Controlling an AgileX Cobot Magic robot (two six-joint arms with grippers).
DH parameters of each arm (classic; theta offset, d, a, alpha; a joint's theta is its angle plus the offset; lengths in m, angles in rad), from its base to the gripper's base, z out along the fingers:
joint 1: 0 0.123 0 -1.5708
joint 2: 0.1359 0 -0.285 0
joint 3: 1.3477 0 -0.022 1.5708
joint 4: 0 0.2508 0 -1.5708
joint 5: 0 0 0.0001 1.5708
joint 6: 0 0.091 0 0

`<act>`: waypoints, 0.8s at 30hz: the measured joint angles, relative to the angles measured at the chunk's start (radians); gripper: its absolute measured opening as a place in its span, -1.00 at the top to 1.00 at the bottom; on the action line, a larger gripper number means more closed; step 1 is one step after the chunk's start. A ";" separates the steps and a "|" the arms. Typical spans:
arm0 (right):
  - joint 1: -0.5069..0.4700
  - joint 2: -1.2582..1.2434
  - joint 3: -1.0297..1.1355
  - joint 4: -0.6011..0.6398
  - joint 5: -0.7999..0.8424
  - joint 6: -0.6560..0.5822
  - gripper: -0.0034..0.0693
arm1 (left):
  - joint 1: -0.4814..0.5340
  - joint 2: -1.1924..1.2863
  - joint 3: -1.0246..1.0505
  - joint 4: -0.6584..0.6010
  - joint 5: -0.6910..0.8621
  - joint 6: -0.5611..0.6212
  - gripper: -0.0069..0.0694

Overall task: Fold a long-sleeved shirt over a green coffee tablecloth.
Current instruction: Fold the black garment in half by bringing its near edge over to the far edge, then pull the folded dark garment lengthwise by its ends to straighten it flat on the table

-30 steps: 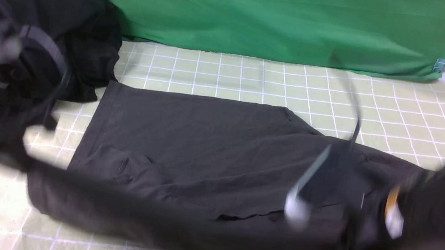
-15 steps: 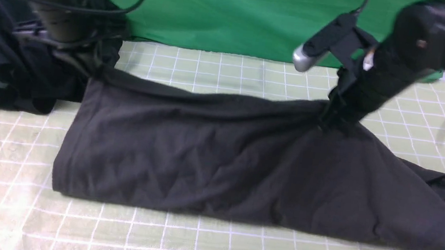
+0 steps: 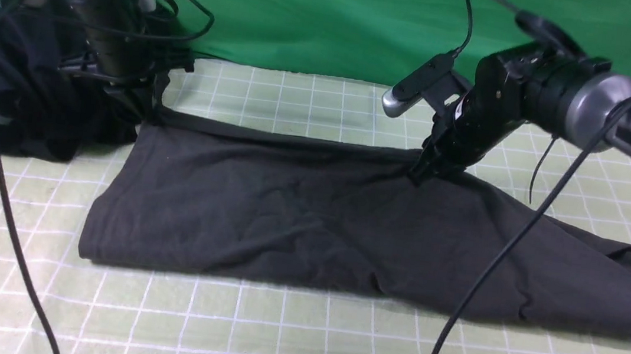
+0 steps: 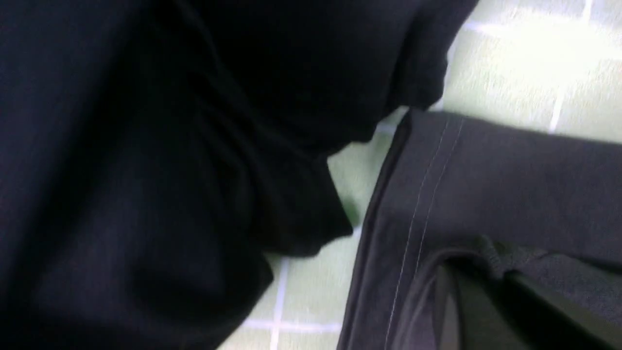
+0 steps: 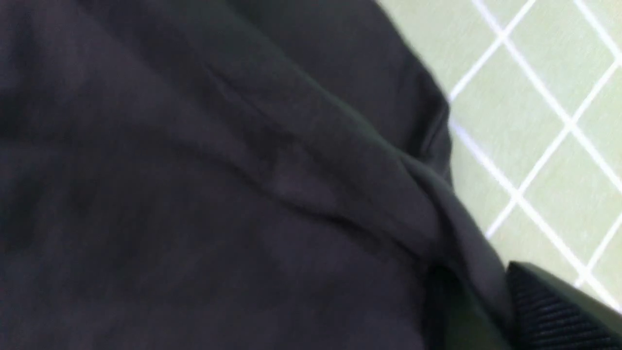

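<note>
Long-sleeved shirt [image 3: 298,222] lies long axis left–right; left tool [image 3: 150,106] clamps its far hem, right tool [image 3: 418,174] on same edge, grip unclear.

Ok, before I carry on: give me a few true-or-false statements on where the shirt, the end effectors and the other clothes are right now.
1. The long-sleeved shirt lies on the green coffee tablecloth. True.
2. Both arms are working at the shirt's near edge. False: the left end effector and the right end effector are both at its far edge.
3. The left end effector is shut on the shirt near its hem. True.
4. The dark garment pile sits on the robot's right. False: it is on the left, beside the shirt's left end.
</note>
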 joint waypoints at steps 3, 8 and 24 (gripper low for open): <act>0.000 0.000 -0.003 0.000 -0.030 0.009 0.21 | 0.000 0.000 0.000 0.008 -0.022 0.000 0.66; 0.000 -0.013 -0.007 -0.003 0.015 0.039 -0.10 | 0.000 0.001 -0.022 0.086 -0.033 0.000 0.22; -0.264 -0.365 0.032 0.050 0.498 0.036 0.88 | -0.105 -0.277 0.160 -0.118 0.015 0.203 0.78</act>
